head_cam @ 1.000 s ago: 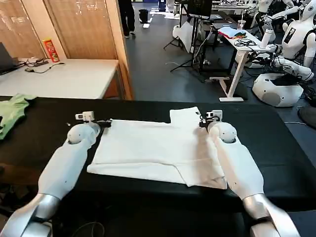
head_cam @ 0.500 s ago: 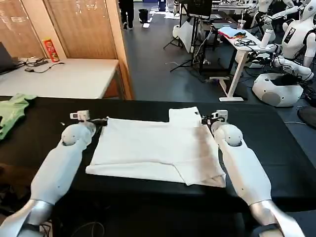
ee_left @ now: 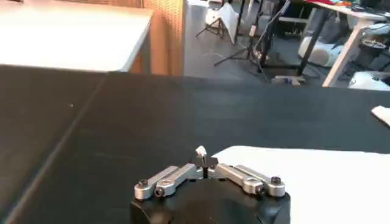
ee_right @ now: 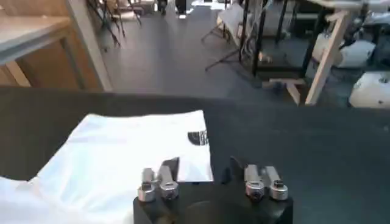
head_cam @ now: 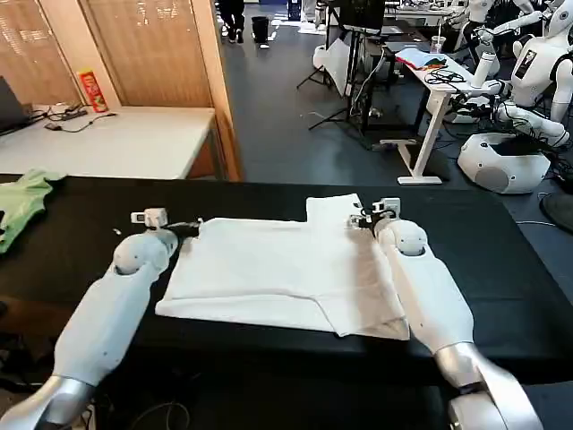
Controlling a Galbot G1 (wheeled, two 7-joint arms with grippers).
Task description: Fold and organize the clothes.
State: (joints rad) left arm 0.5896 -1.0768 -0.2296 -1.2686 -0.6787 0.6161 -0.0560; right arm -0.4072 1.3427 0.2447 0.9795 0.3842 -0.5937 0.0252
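Note:
A white T-shirt (head_cam: 269, 269) lies partly folded on the black table (head_cam: 501, 269), with one sleeve sticking out at its far right. In the right wrist view a small dark print (ee_right: 197, 137) shows near that sleeve's edge. My left gripper (head_cam: 190, 227) is at the shirt's far left corner. Its fingers are shut, with a small white tip of the fabric (ee_left: 200, 150) pinched between them. My right gripper (head_cam: 356, 220) is at the far right sleeve with its fingers wide open. The sleeve's corner (ee_right: 189, 173) lies on the table beside one finger (ee_right: 170, 167).
A light green garment (head_cam: 22, 202) lies at the table's far left end. Beyond the black table stands a white table (head_cam: 116, 139) with a red can (head_cam: 92, 90). Other robots (head_cam: 537, 81) and desks fill the room at the back right.
My right gripper has shifted inward to the left, toward the sleeve. The left gripper has barely moved and still pinches the corner. The shirt lies as before.

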